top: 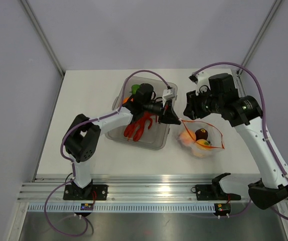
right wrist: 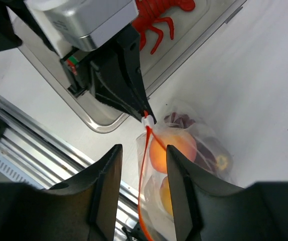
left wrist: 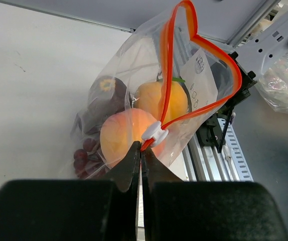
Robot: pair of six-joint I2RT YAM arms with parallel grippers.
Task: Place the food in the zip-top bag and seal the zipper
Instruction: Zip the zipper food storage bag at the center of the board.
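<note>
From above, the left arm is reaching across the tray (top: 118, 103), and the left gripper (top: 177, 120) is sitting at the far-left corner of the bag (top: 202, 140). The bag is lying on the table (top: 84, 100) just right of the tray, with its mouth gaping. The right gripper (top: 188, 110) is hovering close above that same corner. A lobster (top: 138, 125) and a green pepper (top: 135, 89) are lying in the tray.

In the left wrist view, the jaws are pressing together on the end of the zipper (left wrist: 219, 55), right beside its white slider (left wrist: 155, 133). The zipper is standing up in a wide open loop. A peach (left wrist: 121, 138), a yellow fruit (left wrist: 159, 100), a plum (left wrist: 106, 95) and grapes (left wrist: 84, 153) are resting inside the bag.

In the right wrist view, the right fingers (right wrist: 106, 186) are standing partly open, gripping nothing and hanging over the bag's mouth. Below them the left gripper (right wrist: 145, 113) is pinching the zipper end at the slider (right wrist: 146, 121), over the tray's corner. Whether the right fingers are touching the plastic is not showing.
</note>
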